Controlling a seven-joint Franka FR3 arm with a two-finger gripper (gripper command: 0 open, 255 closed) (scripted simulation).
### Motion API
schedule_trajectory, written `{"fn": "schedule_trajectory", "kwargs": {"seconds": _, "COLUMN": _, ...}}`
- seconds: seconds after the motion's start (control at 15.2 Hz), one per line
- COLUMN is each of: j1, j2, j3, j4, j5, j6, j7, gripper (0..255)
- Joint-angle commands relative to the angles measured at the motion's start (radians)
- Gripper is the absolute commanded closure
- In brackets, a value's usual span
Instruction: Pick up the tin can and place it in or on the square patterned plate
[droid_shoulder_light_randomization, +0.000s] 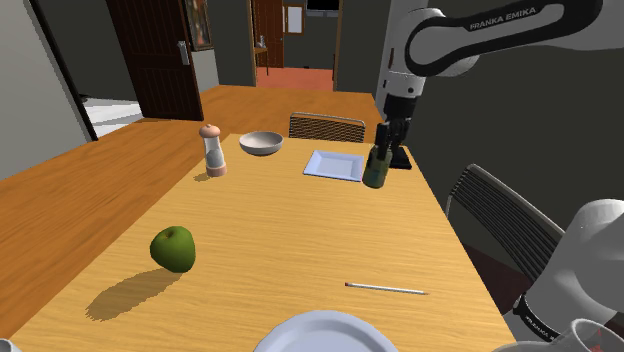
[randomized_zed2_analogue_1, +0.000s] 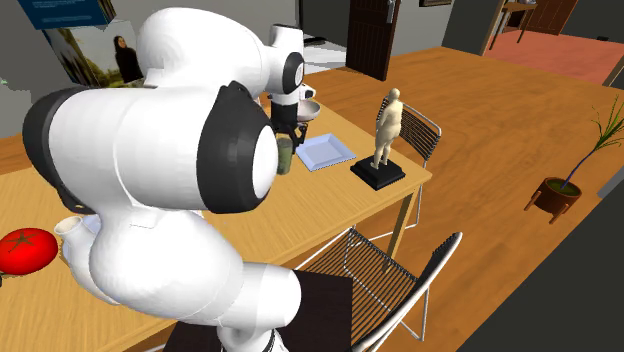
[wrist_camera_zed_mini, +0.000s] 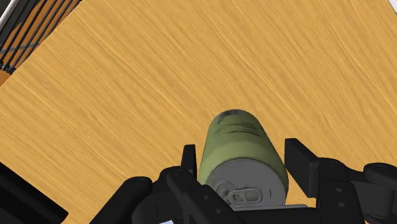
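White arm (droid_shoulder_light_randomization: 480, 35) stretched out level, wrist turned straight down, claw (droid_shoulder_light_randomization: 383, 152) fingers clasping the can (droid_shoulder_light_randomization: 376, 175) on both sides

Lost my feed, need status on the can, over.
Gripper shut on green can. Can beside white square plate, not on it. Nothing between them.

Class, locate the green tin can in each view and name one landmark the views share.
Shoulder view: tin can right of centre, just right of the white square plate, under the claw.
Second exterior view: tin can just above centre, left of the plate.
Wrist view: tin can between the claw's fingers.
Shared landmark: the claw.
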Motion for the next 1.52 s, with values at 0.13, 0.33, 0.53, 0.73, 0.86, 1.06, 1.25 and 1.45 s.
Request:
{"fn": "schedule_trajectory", "kwargs": {"seconds": 0.13, "j1": -0.009, "j2": 0.157, "j3": -0.027, "j4": 0.177, "j5": 0.008, "j6": -0.024, "j7": -0.04, "gripper": 255}}
{"fn": "schedule_trajectory", "kwargs": {"seconds": 0.33, "j1": -0.019, "j2": 0.273, "j3": -0.044, "j4": 0.318, "j5": 0.02, "j6": -0.053, "j7": -0.07, "gripper": 255}}
{"fn": "schedule_trajectory", "kwargs": {"seconds": 0.53, "j1": -0.033, "j2": 0.393, "j3": -0.058, "j4": 0.475, "j5": 0.036, "j6": -0.093, "j7": -0.097, "gripper": 255}}
{"fn": "schedule_trajectory", "kwargs": {"seconds": 0.73, "j1": -0.052, "j2": 0.521, "j3": -0.068, "j4": 0.653, "j5": 0.055, "j6": -0.148, "j7": -0.121, "gripper": 255}}
{"fn": "schedule_trajectory", "kwargs": {"seconds": 0.86, "j1": -0.069, "j2": 0.614, "j3": -0.071, "j4": 0.79, "j5": 0.069, "j6": -0.194, "j7": -0.134, "gripper": 255}}
{"fn": "schedule_trajectory", "kwargs": {"seconds": 1.06, "j1": -0.102, "j2": 0.776, "j3": -0.073, "j4": 1.042, "j5": 0.092, "j6": -0.287, "j7": -0.147, "gripper": 255}}
{"fn": "schedule_trajectory", "kwargs": {"seconds": 1.25, "j1": -0.148, "j2": 0.981, "j3": -0.065, "j4": 1.371, "j5": 0.116, "j6": -0.412, "j7": -0.145, "gripper": 255}}
{"fn": "schedule_trajectory", "kwargs": {"seconds": 1.45, "j1": -0.139, "j2": 0.953, "j3": -0.067, "j4": 1.281, "j5": 0.113, "j6": -0.351, "j7": -0.153, "gripper": 255}}
